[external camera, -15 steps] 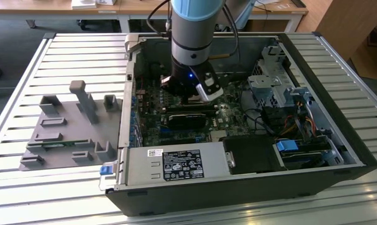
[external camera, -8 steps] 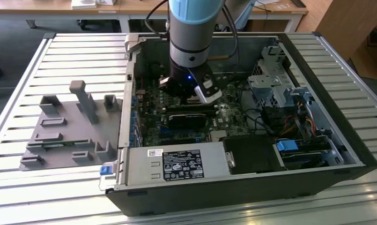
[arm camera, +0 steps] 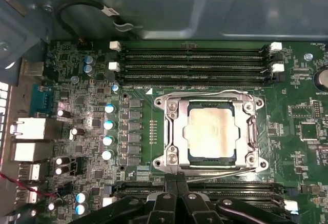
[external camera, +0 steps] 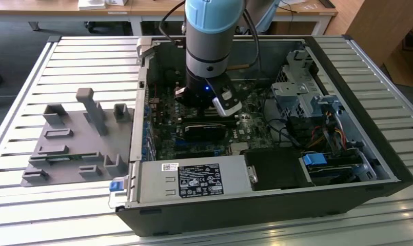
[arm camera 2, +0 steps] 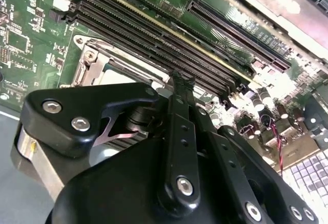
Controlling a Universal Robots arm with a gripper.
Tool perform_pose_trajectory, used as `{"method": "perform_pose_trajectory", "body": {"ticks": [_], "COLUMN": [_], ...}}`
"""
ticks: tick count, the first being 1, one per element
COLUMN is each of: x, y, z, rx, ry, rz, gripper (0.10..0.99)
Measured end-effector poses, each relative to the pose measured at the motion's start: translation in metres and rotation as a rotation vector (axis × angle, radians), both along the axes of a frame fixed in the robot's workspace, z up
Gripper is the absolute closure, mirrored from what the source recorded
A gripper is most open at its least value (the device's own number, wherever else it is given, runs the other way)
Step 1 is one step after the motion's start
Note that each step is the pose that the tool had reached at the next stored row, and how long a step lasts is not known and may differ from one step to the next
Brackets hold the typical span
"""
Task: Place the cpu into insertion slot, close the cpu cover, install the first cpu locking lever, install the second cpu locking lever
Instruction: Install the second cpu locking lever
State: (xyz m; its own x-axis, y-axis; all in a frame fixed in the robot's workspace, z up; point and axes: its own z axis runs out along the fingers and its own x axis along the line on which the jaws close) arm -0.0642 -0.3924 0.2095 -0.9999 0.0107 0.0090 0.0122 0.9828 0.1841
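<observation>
Right now I'm low over the motherboard, my tips at the socket's edge.

My gripper (arm camera: 177,180) looks pressed together, pinching nothing I can make out, with its tips just at the socket's near rim, where a thin wire locking lever (arm camera: 220,169) runs along that edge. Ahead of my tips lies the cpu (arm camera: 211,130), flat in the insertion slot (arm camera: 174,131), its dull metal top showing through the window of the cpu cover (arm camera: 251,134), which appears to be down around it. A second lever (arm camera: 205,95) runs along the far rim, parallel to the first. Both levers' long axes lie crosswise to my tips. In the exterior view my arm (external camera: 212,36) stands upright inside the open computer case (external camera: 370,128).
</observation>
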Motion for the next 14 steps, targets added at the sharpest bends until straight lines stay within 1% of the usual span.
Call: {"method": "perform_pose_trajectory", "body": {"ticks": [6,10,14], "x": [-0.0009,-0.0021,-0.0036], "y": [-0.0005,-0.0031,-0.0055], "z": [-0.0045,-0.0057,-0.0064], "rx": [0.003,0.007,0.017], "ry": [0.0000,0.0001,0.0001], "rz": [0.000,0.000,0.000], "gripper": [0.980,0.980,0.980]}}
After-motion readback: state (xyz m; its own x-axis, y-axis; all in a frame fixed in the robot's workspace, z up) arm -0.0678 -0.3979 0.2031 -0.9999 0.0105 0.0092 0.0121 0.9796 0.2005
